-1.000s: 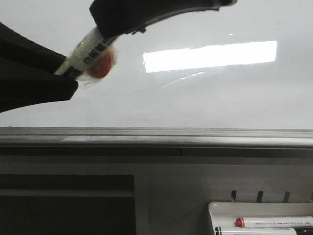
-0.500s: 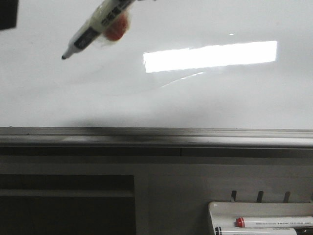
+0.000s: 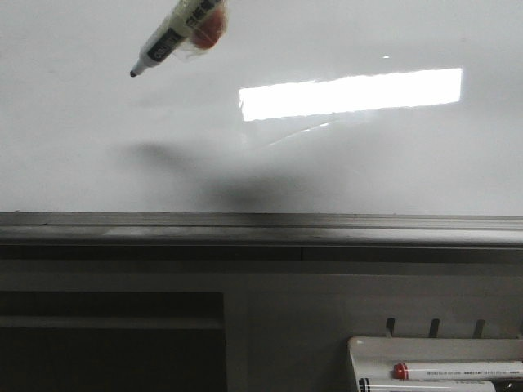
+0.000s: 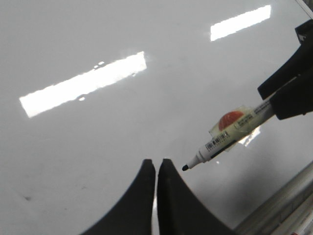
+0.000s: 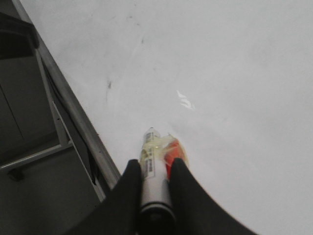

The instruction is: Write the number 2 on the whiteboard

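The whiteboard [image 3: 343,163] fills the upper part of the front view, glossy and white, with a bright rectangular light reflection [image 3: 351,92] on it and a grey metal rail [image 3: 261,229] along its lower edge. No drawn digit shows on the board in any of the views; only a few faint smudges appear in the right wrist view. A marker [image 3: 176,34] enters from the top of the front view, tilted, its black tip pointing down and to the left, with a soft dark shadow [image 3: 212,184] on the board below it; whether the tip touches the board cannot be told. An orange-red patch [image 3: 208,28] under clear tape sits on the marker's barrel. In the right wrist view the right claw [image 5: 155,169] is closed on the marker's barrel, one finger pressed on each side of it. In the left wrist view the left claw [image 4: 156,164] has its two black fingertips drawn together with only a thin slit between them, gripping nothing, and the marker's tip sits just beside them. At the lower right of the front view a small white tray [image 3: 359,347] holds two more markers [image 3: 458,370], one with a red cap end.
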Robot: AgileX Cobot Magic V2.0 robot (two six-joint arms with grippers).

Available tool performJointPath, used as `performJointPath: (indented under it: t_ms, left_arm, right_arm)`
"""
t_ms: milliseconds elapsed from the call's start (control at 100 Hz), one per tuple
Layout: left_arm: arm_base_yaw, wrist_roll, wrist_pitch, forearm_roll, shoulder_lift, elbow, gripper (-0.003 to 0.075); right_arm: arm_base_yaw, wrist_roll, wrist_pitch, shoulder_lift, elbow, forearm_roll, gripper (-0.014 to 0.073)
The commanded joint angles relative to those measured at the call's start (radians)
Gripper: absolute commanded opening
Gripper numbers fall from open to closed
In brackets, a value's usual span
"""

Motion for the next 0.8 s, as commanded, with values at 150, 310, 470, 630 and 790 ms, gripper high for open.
performJointPath:
  t_ms: [150, 310, 470, 630, 790]
  left_arm:
    - [0.032, -0.010, -0.110, -0.015, 0.001, -0.030, -0.0020]
    - [0.032, -0.010, -0.110, -0.015, 0.001, -0.030, -0.0020]
    - [0.032, -0.010, -0.122, -0.015, 0.001, -0.030, -0.0020]
    - [0.032, -0.010, -0.127, -0.015, 0.001, -0.030, -0.0020]
    - [0.032, -0.010, -0.129, -0.015, 0.001, -0.030, -0.0020]
  right_arm:
    - [-0.033, -0.008, -0.049, 0.037, -0.079, -0.007, -0.0071]
    - [-0.044, -0.008, -0.039, 0.079, -0.111, -0.007, -0.0071]
    - [-0.070, -0.008, -0.018, 0.125, -0.148, -0.003, -0.0071]
    - [-0.093, -0.008, -0.022, 0.143, -0.190, -0.003, -0.0071]
    - [-0.128, -0.008, -0.007, 0.133, -0.224, -0.006, -0.0071]
